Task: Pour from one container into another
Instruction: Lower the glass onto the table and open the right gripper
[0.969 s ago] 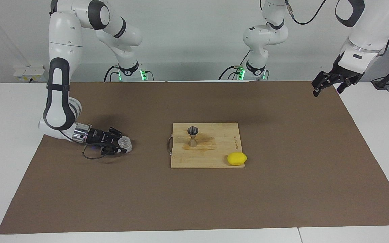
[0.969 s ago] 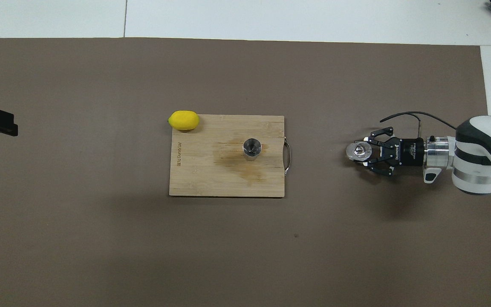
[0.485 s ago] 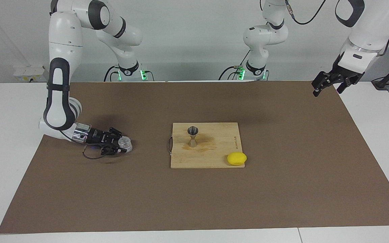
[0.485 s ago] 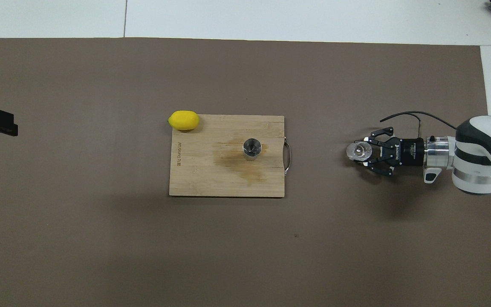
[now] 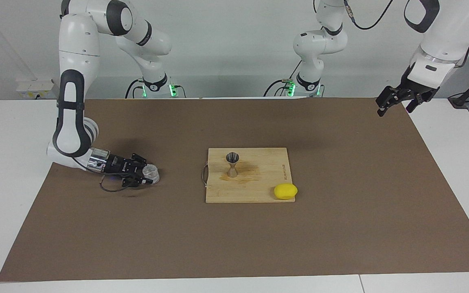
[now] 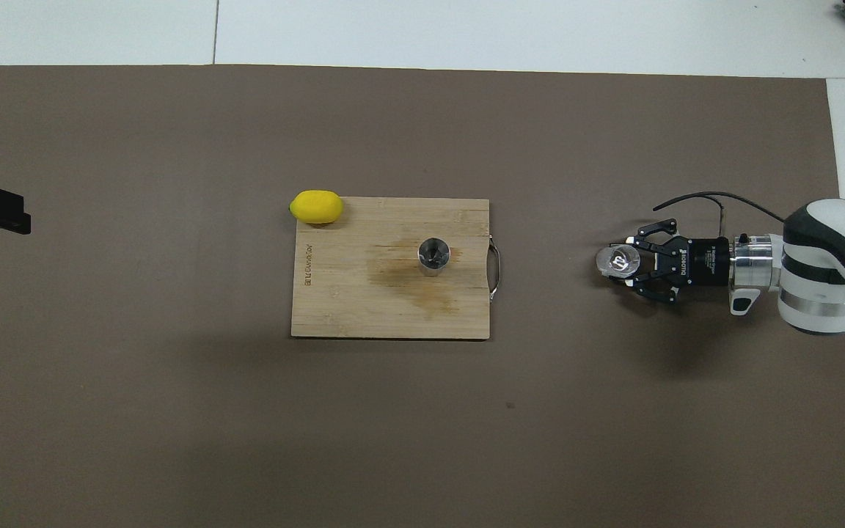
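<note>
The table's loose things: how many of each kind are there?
Glass cup: 1
Steel jigger: 1
Lemon: 1
Wooden board: 1
Total: 4

You have a wooden cutting board [image 5: 255, 179] lying near the middle of the brown mat [image 5: 340, 228] that covers the table [image 5: 2, 134]. A stain darkens its middle, and a yellow lemon [image 5: 285, 191] sits at its corner, toward the table's edge farthest from the robots.
</note>
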You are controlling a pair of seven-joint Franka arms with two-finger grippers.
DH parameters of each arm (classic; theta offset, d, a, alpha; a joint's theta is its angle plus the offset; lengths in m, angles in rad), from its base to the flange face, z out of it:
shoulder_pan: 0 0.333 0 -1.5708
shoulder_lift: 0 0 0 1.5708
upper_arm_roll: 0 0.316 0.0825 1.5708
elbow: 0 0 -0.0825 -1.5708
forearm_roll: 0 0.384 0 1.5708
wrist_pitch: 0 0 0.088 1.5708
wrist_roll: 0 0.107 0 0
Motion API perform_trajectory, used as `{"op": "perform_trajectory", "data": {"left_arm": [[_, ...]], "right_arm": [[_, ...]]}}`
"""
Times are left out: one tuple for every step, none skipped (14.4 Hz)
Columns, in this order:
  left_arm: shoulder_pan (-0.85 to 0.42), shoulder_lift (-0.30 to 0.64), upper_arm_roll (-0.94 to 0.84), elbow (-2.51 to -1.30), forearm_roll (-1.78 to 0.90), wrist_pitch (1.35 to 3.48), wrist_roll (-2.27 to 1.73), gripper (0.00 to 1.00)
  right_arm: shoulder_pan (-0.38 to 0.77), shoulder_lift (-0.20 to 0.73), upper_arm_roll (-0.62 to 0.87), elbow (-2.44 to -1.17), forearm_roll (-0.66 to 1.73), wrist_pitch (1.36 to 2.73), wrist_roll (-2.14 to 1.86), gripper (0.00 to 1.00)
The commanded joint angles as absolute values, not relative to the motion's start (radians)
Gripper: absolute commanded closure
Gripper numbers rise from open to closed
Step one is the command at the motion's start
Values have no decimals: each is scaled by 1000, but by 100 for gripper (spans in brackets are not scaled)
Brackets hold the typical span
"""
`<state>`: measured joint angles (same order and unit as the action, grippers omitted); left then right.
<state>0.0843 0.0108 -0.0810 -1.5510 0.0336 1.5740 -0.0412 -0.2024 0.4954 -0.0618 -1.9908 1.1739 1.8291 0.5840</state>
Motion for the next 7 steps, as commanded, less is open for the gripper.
{"op": "perform_trajectory", "data": {"left_arm": [[75,-3,-74,-1563,35,1565,-49,0],[75,-3,-74,-1563,35,1565,-49,0],[75,-3,-74,-1563,35,1565,-49,0],[75,-3,-74,-1563,35,1565,-49,0],[75,-3,-74,-1563,35,1565,-49,0],[75,-3,-74,-1563,35,1565,-49,0],[75,-3,-74,-1563,35,1565,-49,0]], "right_arm": [[-196,506,-55,-1987,1150,1859,572,2],[-198,506,-57,-1985,1150,1859,574,1],[-196,506,-57,-1985,1150,1859,575,1],[-198,506,-57,-1985,1150,1853,577,1],[-198,505,-57,-1985,1150,1847,580,1],[-198,497,-57,-1985,1150,1844,594,1],[-201,488,-57,-1985,1147,1838,610,0]]}}
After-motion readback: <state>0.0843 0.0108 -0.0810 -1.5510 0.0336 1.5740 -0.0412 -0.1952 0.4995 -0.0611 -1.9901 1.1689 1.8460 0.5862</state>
